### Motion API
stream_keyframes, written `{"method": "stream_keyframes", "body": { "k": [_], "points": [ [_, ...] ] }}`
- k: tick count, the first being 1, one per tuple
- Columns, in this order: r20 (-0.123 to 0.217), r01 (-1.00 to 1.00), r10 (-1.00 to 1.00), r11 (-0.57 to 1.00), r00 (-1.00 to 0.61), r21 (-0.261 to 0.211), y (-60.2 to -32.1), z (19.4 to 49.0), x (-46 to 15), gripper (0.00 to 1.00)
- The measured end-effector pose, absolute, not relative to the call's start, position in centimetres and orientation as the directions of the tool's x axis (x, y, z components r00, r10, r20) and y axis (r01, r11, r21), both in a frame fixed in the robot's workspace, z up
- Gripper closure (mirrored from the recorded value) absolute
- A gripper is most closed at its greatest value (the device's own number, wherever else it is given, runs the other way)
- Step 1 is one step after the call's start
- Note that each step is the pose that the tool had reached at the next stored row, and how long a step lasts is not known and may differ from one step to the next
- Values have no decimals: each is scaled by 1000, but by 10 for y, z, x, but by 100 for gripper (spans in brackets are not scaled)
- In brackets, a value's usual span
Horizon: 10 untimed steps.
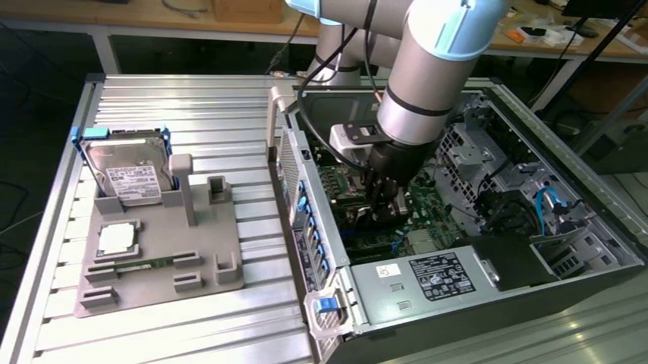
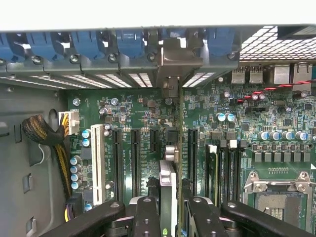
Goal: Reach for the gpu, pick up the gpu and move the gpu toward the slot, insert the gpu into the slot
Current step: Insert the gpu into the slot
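Gripped edge-on between the jaws of the gripper (image 2: pixel 170 210): the gpu (image 2: pixel 169 177), a thin card seen from its top edge at lower centre of the wrist frame, silver bracket reaching up toward the blue clips (image 2: pixel 118 42), standing over the black slots (image 2: pixel 136 160) of the green motherboard (image 2: pixel 276 128). Visible from outside, upper centre: arm (image 1: pixel 435 68) plunged into the open computer case (image 1: pixel 608 227), hard drive (image 1: pixel 130 178) left on the grey tray (image 1: pixel 202 265) on the bench (image 1: pixel 202 98).
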<state>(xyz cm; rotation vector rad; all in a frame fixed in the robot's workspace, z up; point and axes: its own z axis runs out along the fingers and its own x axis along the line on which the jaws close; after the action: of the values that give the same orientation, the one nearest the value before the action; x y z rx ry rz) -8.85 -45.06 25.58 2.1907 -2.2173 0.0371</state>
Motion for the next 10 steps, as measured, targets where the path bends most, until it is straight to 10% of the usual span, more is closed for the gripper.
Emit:
{"method": "stream_keyframes", "body": {
  "k": [10],
  "points": [
    [34, -1000, -999, 12, -12, 0, -448, 256, -88, 73]
  ]
}}
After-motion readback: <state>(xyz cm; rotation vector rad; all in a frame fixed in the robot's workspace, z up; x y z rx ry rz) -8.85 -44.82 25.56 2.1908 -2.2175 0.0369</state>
